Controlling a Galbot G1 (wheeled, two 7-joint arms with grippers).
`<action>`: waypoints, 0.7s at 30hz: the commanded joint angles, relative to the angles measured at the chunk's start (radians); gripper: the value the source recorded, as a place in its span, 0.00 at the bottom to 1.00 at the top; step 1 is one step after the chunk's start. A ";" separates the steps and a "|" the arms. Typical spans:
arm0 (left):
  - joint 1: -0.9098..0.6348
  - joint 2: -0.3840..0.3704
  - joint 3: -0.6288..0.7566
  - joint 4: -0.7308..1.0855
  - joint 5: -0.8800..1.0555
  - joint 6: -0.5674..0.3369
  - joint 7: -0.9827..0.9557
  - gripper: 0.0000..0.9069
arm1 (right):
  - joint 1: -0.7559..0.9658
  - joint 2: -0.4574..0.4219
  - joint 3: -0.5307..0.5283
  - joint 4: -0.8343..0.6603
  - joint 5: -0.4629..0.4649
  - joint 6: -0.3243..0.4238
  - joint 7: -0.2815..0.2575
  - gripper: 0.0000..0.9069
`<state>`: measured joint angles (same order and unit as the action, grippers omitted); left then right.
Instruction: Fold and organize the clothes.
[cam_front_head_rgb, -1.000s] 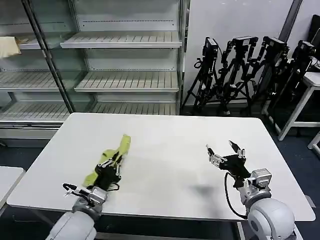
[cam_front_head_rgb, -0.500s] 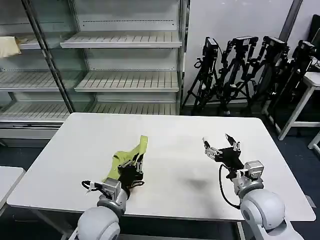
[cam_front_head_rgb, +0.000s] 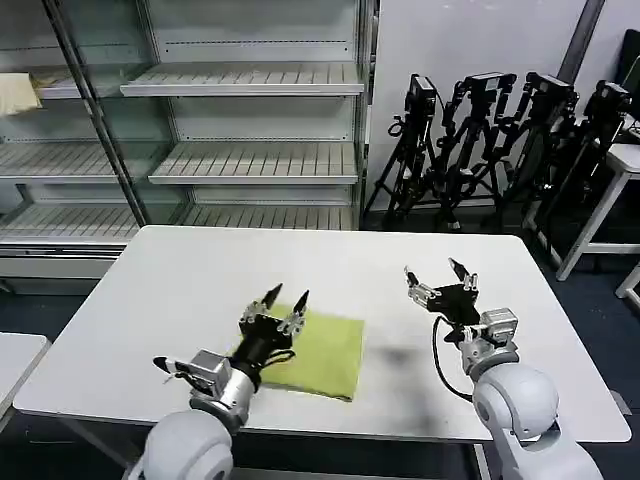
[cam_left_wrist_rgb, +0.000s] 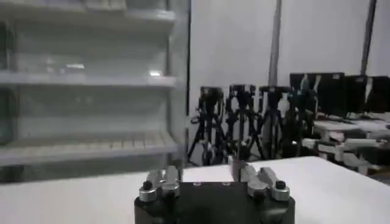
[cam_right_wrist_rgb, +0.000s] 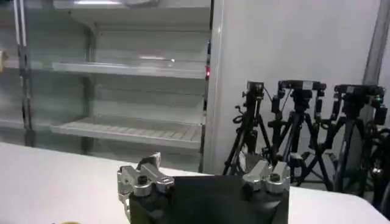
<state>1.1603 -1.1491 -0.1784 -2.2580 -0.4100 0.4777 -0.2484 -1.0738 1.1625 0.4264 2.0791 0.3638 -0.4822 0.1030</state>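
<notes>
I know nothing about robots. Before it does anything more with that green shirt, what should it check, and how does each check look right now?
1. T-shirt lies flat in a folded rectangle: ok.
2. Shirt fully on the white table, not over the edge: ok.
3. Left hand open, holding no cloth: ok.
4. Right hand open and off to the side of the shirt: ok.
5. Fold edges aligned underneath: cannot tell.
</notes>
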 joint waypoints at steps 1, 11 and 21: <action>0.064 0.154 -0.451 0.351 0.365 -0.380 0.351 1.00 | 0.020 0.041 -0.004 -0.061 -0.108 0.049 -0.052 1.00; 0.123 0.143 -0.475 0.384 0.308 -0.396 0.406 1.00 | 0.008 0.087 -0.013 -0.087 -0.230 0.077 -0.109 1.00; 0.119 0.141 -0.445 0.378 0.314 -0.508 0.432 1.00 | -0.037 0.099 0.037 -0.068 -0.286 0.133 -0.127 1.00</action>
<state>1.2643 -1.0309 -0.5651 -1.9438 -0.1396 0.1056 0.1092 -1.0879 1.2453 0.4347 2.0061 0.1624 -0.4032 0.0067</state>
